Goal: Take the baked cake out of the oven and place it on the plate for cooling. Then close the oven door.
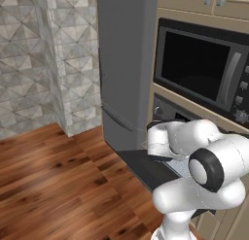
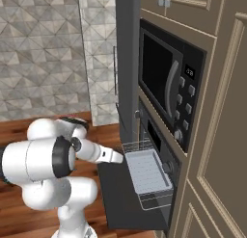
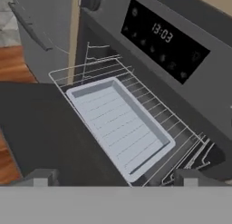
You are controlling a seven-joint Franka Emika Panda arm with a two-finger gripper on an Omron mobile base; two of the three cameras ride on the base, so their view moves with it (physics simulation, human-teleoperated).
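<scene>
The oven (image 3: 163, 35) stands open, its dark oven door (image 3: 41, 132) folded down flat. A wire rack (image 3: 181, 141) is pulled out over the door and carries a pale grey tray (image 3: 120, 128) with nothing on it. My gripper (image 3: 113, 180) hovers above the door's edge, facing the tray, open, with nothing between its fingertips (image 3: 41, 177). In the right base view the gripper (image 2: 119, 158) sits just left of the tray (image 2: 147, 172), above the oven door (image 2: 120, 196). The cake and the plate are out of view.
A microwave (image 2: 164, 83) sits right above the oven. A tall grey fridge (image 1: 126, 64) stands to the left, its handle (image 3: 27, 23) close to the door. Beige cabinet panels (image 2: 222, 136) rise on the right. Wood floor (image 1: 58, 185) spreads to the left.
</scene>
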